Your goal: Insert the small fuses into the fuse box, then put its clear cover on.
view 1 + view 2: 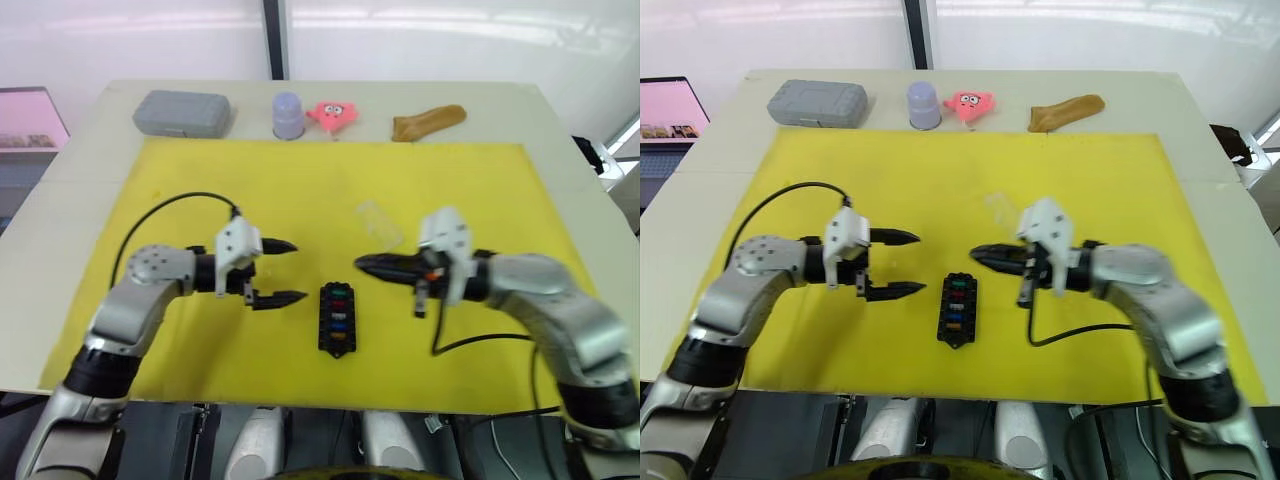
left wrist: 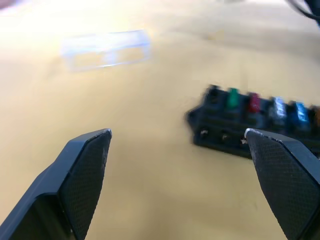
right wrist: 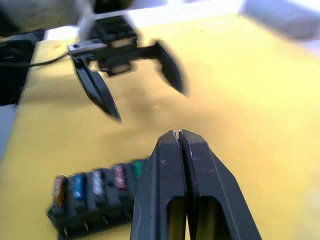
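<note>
2 head views, 2 wrist close-ups

Yellow mat [image 1: 200, 170] covering a pale cream table [image 1: 560, 130]. Black fuse box [image 1: 337, 319] showing small fuses [image 1: 338, 312] in green, red, grey, blue and orange. Clear cover [image 1: 378, 224] looking colourless, mat showing through. Left gripper [image 1: 284, 271] and right gripper [image 1: 362, 265] showing black fingers, white and silver housings. At the far edge: grey case [image 1: 182, 112], lavender cup [image 1: 288, 115], pink toy [image 1: 333, 114], brown object [image 1: 428, 122].
</note>
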Controlling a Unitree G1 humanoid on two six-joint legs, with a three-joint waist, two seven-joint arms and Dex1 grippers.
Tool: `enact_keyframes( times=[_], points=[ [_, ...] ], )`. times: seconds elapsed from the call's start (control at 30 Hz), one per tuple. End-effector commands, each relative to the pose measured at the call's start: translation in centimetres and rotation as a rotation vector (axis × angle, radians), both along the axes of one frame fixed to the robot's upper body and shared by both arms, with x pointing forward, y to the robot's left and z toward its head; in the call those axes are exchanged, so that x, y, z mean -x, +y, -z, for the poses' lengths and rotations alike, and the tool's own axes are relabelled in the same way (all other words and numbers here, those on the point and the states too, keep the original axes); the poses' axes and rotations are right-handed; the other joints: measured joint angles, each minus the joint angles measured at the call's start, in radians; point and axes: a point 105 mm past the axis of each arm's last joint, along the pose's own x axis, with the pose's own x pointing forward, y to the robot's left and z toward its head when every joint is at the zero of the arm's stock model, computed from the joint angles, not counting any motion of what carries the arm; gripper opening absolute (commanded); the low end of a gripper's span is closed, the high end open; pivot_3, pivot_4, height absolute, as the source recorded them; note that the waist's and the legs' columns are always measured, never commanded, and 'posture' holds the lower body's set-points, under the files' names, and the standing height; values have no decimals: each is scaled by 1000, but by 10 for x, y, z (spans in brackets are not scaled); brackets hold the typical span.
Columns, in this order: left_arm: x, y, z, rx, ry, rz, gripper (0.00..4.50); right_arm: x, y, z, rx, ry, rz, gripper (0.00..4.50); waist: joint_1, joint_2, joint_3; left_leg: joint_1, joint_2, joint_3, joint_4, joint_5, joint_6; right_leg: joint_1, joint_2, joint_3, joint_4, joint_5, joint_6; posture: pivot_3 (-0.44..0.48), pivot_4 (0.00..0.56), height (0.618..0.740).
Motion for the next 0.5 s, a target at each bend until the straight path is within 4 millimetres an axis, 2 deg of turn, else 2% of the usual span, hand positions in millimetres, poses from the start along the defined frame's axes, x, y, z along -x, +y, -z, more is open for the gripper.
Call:
enact_keyframes(
  times=[0.03, 0.1, 0.13, 0.17, 0.2, 0.27, 0.37, 0.43, 0.5],
  points=[
    [8, 21, -19, 114, 43, -108, 4500, 6, -29, -11, 0, -10, 106, 78, 2, 0, 0, 0, 0, 0, 0, 0, 0, 0, 0, 0, 0, 0, 0, 0, 150, 740],
    [17, 47, -12, 126, 115, -199, 4500, 12, -56, -14, 13, 16, 187, 78, 0, 0, 0, 0, 0, 1, 0, -1, 2, 0, 0, 1, 0, 0, 0, 0, 150, 740],
    [21, 58, -8, 119, 145, -238, 4500, 13, -67, -15, 20, 23, 221, 322, -2, 0, 0, 1, 0, 2, 0, -2, 3, 0, 0, 1, 0, 0, 0, 0, 150, 740],
    [29, 82, 0, 127, 225, -309, 4500, 13, -88, -13, 53, 36, 298, 638, -3, 0, 0, 1, 0, 2, 0, -3, 5, 0, 0, 2, 0, 0, 0, 0, 150, 740],
    [35, 97, 3, 137, 279, -354, 4500, 14, -102, -12, 78, 45, 347, 928, -4, 0, 0, 1, 1, 2, 0, -3, 5, 0, 0, 2, -1, 0, 0, 0, 150, 740],
    [45, 114, 5, 164, 331, -408, 4500, 16, -119, -11, 105, 54, 403, 1951, -2, 0, 0, 2, 2, 3, 0, -4, 7, 1, 1, 2, -1, 0, 0, 0, 150, 740],
    [60, 161, 10, 291, 444, -593, 4500, 14, -157, -10, 127, 51, 560, 3549, 3, 0, 0, 2, 2, 3, 0, -5, 9, 2, 1, 2, -1, 0, 0, 0, 150, 740],
    [65, 174, 11, 347, 482, -639, 4500, 13, -166, -9, 138, 52, 594, 4470, 4, 0, 0, 3, 2, 4, 0, -5, 9, 2, 1, 2, -1, 0, 0, 0, 150, 740],
    [67, 180, 14, 378, 512, -665, 4500, 12, -168, -7, 147, 43, 603, 4470, 8, 0, 0, 3, 2, 4, 0, -5, 9, 2, 1, 2, -1, 0, 0, 0, 150, 740]
  ],
)
